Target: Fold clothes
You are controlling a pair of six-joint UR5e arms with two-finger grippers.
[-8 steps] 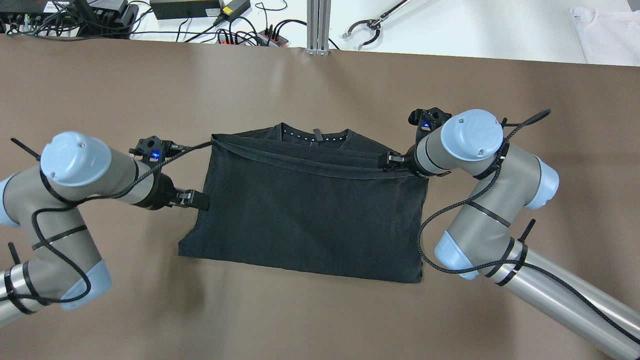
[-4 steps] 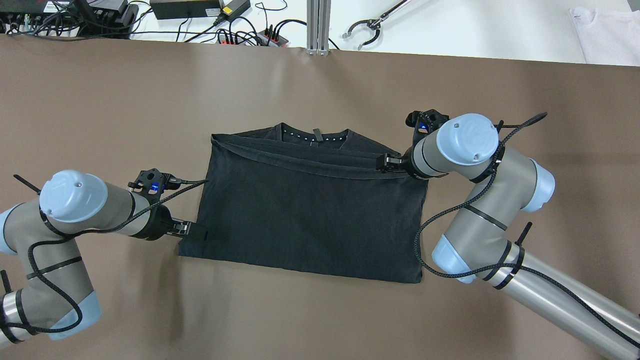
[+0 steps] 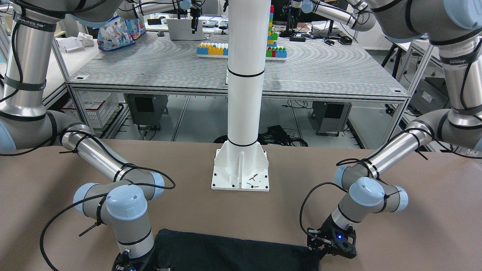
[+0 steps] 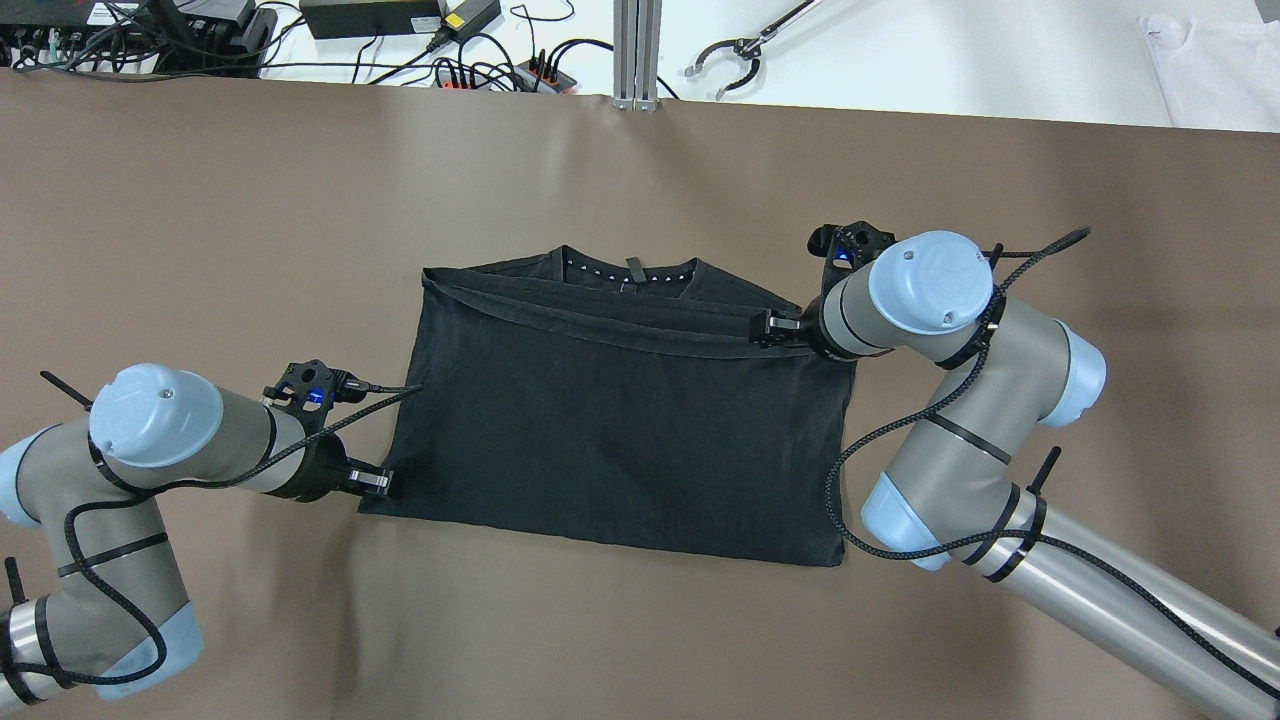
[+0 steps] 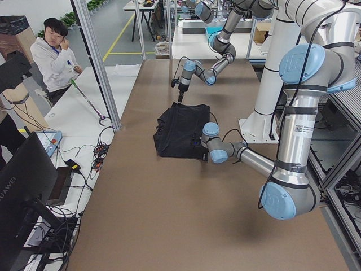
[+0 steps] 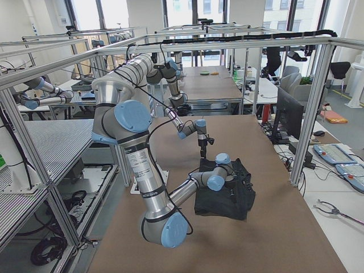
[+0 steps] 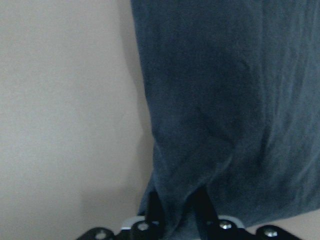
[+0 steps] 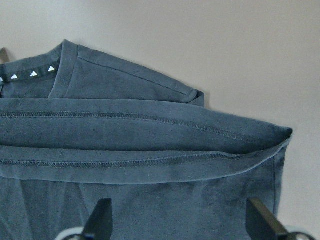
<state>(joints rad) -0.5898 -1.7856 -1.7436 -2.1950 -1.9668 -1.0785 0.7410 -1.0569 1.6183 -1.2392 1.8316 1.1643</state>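
Note:
The clothes [image 4: 620, 440] are one black T-shirt lying folded on the brown table, with the collar at the far side and a hemmed layer turned over across it. My left gripper [image 4: 378, 483] is at the shirt's near-left corner. In the left wrist view its fingers [image 7: 200, 207] are half open and closing, with the fabric edge [image 7: 220, 100] between them. My right gripper [image 4: 763, 328] hovers at the far-right corner over the folded hem [image 8: 150, 162], open, with its fingertips [image 8: 102, 220] set wide apart.
The white pillar's base plate [image 3: 241, 173] stands on the table behind the shirt. Cables and power bricks [image 4: 400, 20], a grabber tool [image 4: 728, 62] and a white cloth [image 4: 1210, 70] lie beyond the far edge. A person [image 5: 53, 56] stands at the table's side.
My left gripper has slid toward the near edge along the shirt's left side, down to its near-left corner. The right gripper has barely shifted. The shirt's outline looks the same.

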